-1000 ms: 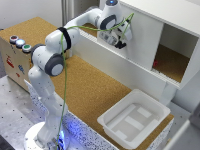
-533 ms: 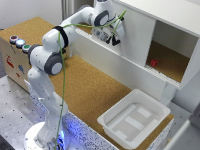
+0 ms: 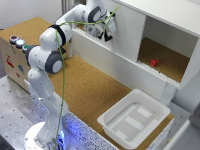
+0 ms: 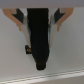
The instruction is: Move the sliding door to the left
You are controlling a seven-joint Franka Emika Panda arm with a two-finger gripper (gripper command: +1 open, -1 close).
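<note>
White sliding door (image 3: 125, 35) | hand (image 3: 106, 34) against its face; grip: cannot tell

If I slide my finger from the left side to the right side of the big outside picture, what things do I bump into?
Wooden box with coloured buttons → white robot arm's base → robot's tool → white sliding door with a black handle → small red object inside the cabinet → the cabinet's white right wall.
</note>
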